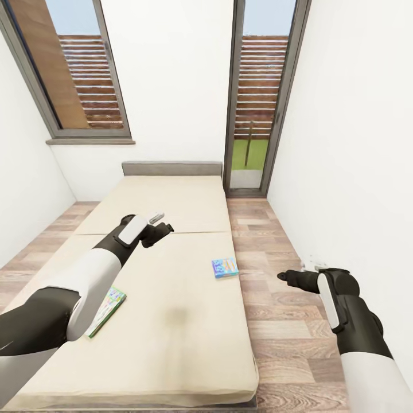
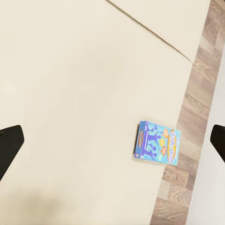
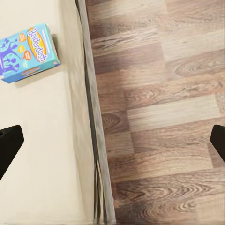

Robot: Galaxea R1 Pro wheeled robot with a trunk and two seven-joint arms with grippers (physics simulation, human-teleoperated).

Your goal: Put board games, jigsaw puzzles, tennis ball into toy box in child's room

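The bed (image 1: 172,298) runs away from the robot toward a grey headboard (image 1: 172,168) under the white wall, its beige mattress bare apart from two flat game boxes; the blue game box (image 1: 225,267) lies near the bed's right edge, just inside it, and the green-edged game box (image 1: 106,310) lies near the bed's left side, partly hidden under the left forearm; the left arm reaches forward over the bed, elbow low at the near left corner, forearm rising toward the middle of the mattress, and the left gripper (image 1: 163,225) hangs above the seam that crosses the bed, well apart from both boxes; in the left wrist view its two dark fingertips (image 2: 9,145) sit at opposite edges of the picture with the mattress between them, so the jaws are spread wide and hold nothing, and the blue game box (image 2: 157,143) lies ahead near the bed's edge; the right arm is bent beside the bed, over the plank floor (image 1: 275,321), its forearm angled back toward the bed and the right gripper (image 1: 285,277) pointing at the bed's right edge, near the blue box but not touching it; in the right wrist view its fingertips (image 3: 9,147) also stand far apart, jaws spread and empty, above the bed's edge, with the blue game box (image 3: 29,51) on the mattress beyond; a window (image 1: 74,69) and a glass door (image 1: 261,97) stand behind the bed.
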